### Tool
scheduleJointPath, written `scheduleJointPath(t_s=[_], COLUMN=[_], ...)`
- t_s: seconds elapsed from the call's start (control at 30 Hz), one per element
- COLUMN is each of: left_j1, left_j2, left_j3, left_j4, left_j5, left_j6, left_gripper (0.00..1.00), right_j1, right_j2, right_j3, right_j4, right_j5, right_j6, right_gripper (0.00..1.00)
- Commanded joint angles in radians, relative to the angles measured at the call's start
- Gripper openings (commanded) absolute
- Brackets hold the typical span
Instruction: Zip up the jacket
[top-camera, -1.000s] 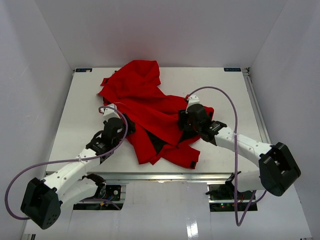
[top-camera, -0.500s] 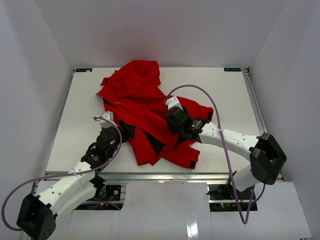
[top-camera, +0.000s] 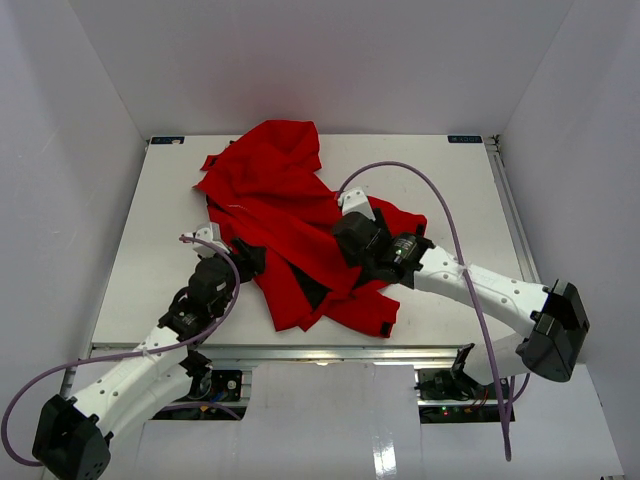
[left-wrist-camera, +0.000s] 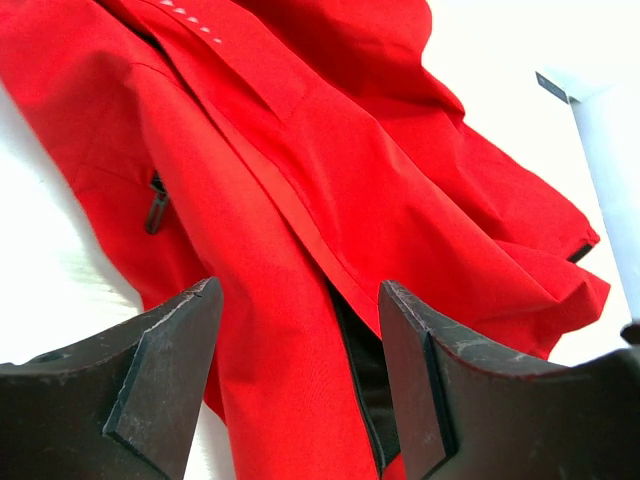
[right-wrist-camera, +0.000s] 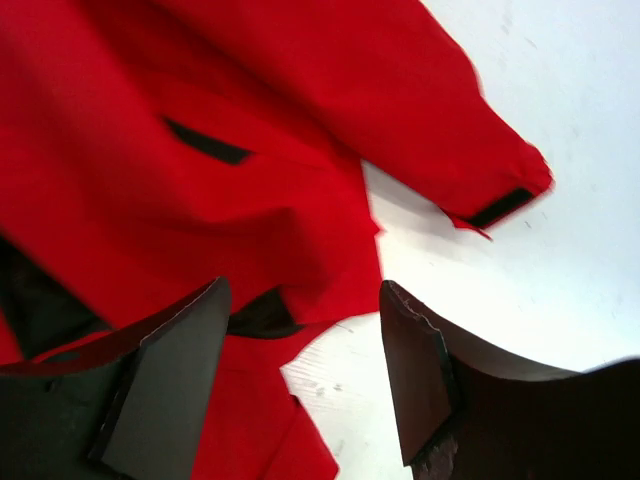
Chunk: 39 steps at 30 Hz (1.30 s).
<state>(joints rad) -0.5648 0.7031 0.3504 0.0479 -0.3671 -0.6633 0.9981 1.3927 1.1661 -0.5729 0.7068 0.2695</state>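
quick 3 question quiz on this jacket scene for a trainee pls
1. True or false: the jacket is already zipped shut down the front.
2. Pick one. The left pincer is: A) shut on a sleeve, B) open with nothing between its fingers, C) out of every view.
3. Fill the gap: the right pincer is open above the jacket, and the lining showing in the front opening is ____.

Key: 1 false, the front gapes open. 2 B. 3 black.
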Motion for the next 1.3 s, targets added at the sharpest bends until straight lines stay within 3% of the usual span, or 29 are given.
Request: scheduleJointPath(t_s=[0.0,0.23,0.53,0.97,1.03,1.13,1.27], left_j1=[0.0,0.0,-0.002,-0.01,-0.012,-0.012,-0.014], left_j2=[-0.041,-0.083,-0.083,-0.086,-0.088,-0.086,-0.079], left_j3=[0.002,-0.011,-0.005,0.0,-0.002,-0.002,-0.004], left_j4=[-0.029,-0.03,-0.04,-0.042,-0.042,-0.042,-0.034], left_j5=[-0.077,-0.093,-0.095,-0.106,-0.11,-0.106,-0.082], left_j6=[-0.013,-0.015,-0.018,-0.008,-0.01,-0.011,-0.012], left_gripper=[0.74,0.74,0.74,0.74,0.74,0.74,0.74], right_j1=[0.085,0.111,0.112,0.113,0.112,0.106,0.074], right_j2=[0.026,0.195,0.261,0.349,0.359,0.349,0.308], right_j3=[-0.086,-0.063,-0.089,-0.07,-0.066,-0.066,-0.065], right_j4=[0.313,0.38,0.44,0.418,0.412,0.407,0.404], right_j5=[-0.214,-0.289,-0.333,-0.212,-0.162,-0.125,-0.188], right_j6=[-0.242,-0.34,-0.381,-0.315,-0.299,-0.274,-0.223], right_gripper=[0.66,0.66,0.66,0.65,0.6,0.44,0.32])
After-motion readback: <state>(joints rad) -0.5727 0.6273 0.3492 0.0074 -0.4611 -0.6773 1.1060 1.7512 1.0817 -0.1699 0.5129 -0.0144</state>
